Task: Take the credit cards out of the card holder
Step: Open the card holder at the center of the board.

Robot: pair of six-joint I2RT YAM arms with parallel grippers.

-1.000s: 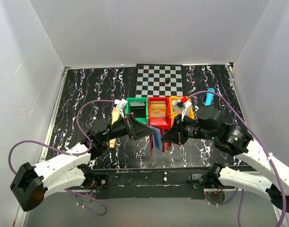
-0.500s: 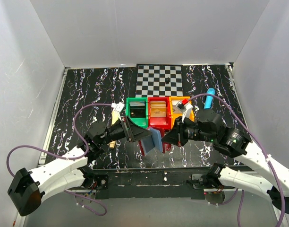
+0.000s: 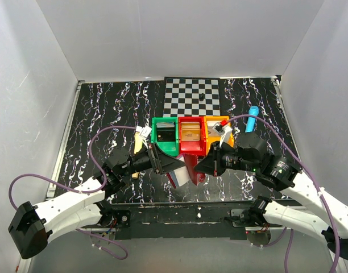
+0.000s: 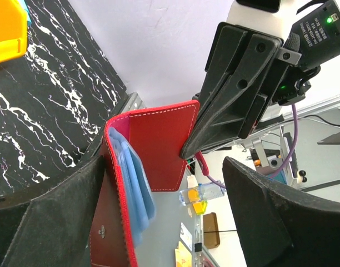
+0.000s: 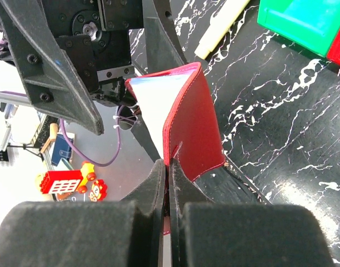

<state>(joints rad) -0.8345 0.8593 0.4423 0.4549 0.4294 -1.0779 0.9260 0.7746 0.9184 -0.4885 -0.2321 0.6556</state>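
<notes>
Just nearside of the red bin (image 3: 191, 136), right gripper (image 5: 167, 167) pinches the open card holder (image 5: 192, 119) by one flap; left gripper (image 4: 164, 167) gapes wide around it.

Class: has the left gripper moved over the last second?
Yes. The left gripper has drawn back slightly, away from the green bin, downward in the top view.

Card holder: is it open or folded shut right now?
Partly open. The card holder spreads in a V, pale inside showing; the right pincer is shut on one red flap.
</notes>
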